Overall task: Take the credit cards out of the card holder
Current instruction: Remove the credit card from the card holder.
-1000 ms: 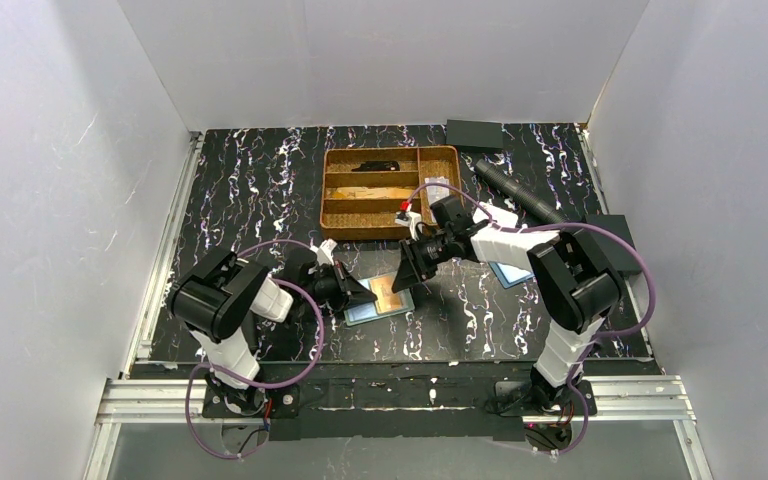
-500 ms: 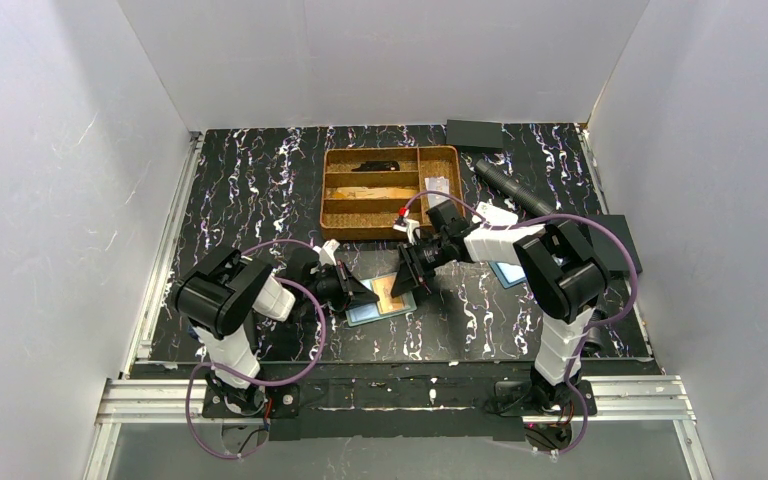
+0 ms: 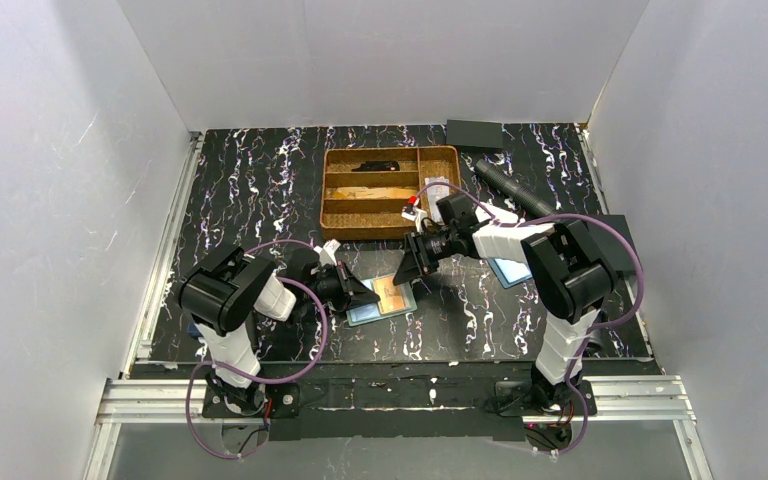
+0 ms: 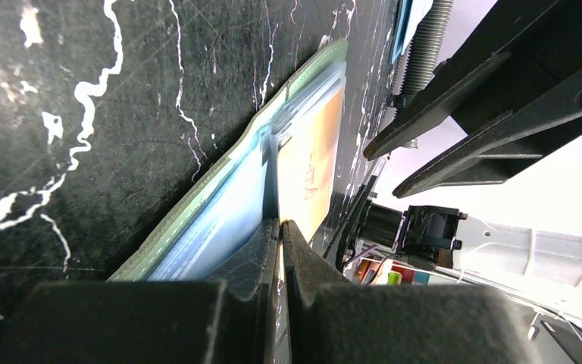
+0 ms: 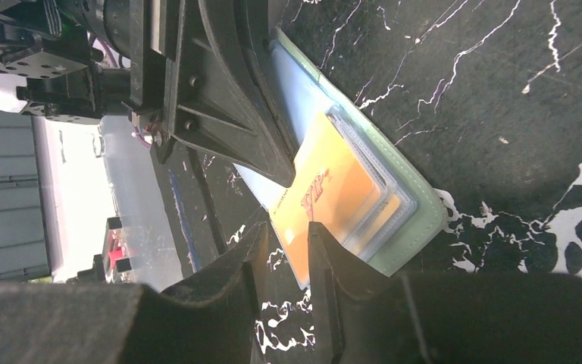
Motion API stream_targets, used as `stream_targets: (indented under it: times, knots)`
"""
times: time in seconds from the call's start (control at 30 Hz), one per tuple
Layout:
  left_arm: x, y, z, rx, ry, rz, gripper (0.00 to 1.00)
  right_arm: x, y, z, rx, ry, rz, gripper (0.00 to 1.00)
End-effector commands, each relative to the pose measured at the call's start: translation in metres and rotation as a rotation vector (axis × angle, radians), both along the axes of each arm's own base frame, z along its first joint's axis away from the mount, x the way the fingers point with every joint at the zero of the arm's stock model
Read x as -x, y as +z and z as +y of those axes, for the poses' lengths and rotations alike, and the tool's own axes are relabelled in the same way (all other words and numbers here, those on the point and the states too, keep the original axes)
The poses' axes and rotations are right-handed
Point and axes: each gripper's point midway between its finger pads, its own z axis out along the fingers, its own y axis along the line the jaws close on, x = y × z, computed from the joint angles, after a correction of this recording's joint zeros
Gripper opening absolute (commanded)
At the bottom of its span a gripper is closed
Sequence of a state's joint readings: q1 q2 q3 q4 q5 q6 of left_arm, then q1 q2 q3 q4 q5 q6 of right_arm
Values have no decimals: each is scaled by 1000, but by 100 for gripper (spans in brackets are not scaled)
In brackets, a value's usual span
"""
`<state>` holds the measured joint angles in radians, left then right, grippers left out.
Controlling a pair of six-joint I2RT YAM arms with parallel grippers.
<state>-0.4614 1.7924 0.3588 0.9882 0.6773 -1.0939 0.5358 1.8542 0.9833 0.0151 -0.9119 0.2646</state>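
The teal-green card holder (image 3: 368, 315) lies open on the table between my arms. An orange-gold credit card (image 3: 392, 292) sticks partway out of its right pocket, seen in the right wrist view (image 5: 326, 189) and in the left wrist view (image 4: 312, 163). A blue card (image 4: 220, 220) sits in the other pocket. My left gripper (image 3: 361, 293) is shut on the holder's middle edge (image 4: 280, 224). My right gripper (image 3: 413, 268) is slightly open and empty, its tips (image 5: 286, 231) just short of the orange card's free edge. The holder's green rim (image 5: 418, 220) lies flat.
A wooden divided tray (image 3: 441, 158) stands behind the holder. A second, blue holder (image 3: 510, 272) lies under the right arm. A black tube (image 3: 515, 192) and a black box (image 3: 473, 132) lie at the back right.
My right gripper has shifted a little, still close to the orange card. The left gripper stays where it was.
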Motion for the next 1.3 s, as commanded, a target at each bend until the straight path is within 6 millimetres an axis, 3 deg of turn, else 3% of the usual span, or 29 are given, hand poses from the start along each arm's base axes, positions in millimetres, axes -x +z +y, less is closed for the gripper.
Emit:
stream_targets:
  times: [0.0, 0.53, 0.63, 0.8, 0.9, 1.27]
  knots:
    - [4, -7, 0, -20, -16, 17, 0, -5, 8, 3, -9, -4, -32, 35]
    - [6, -8, 0, -19, -16, 18, 0, -11, -29, -10, 156, -63, 7, 33]
    - [7, -9, 1, -20, -17, 19, 0, -9, -22, -6, 121, -42, 8, 32]
    - [8, -10, 1, -19, -18, 21, 0, -1, 9, 3, -25, 16, -32, 32]
    - [7, -9, 0, -15, -19, 20, 0, 0, 13, 3, -38, 12, -37, 32]
    - [6, -8, -1, -8, -16, 22, 0, -11, -22, -9, 134, -68, -12, 30]
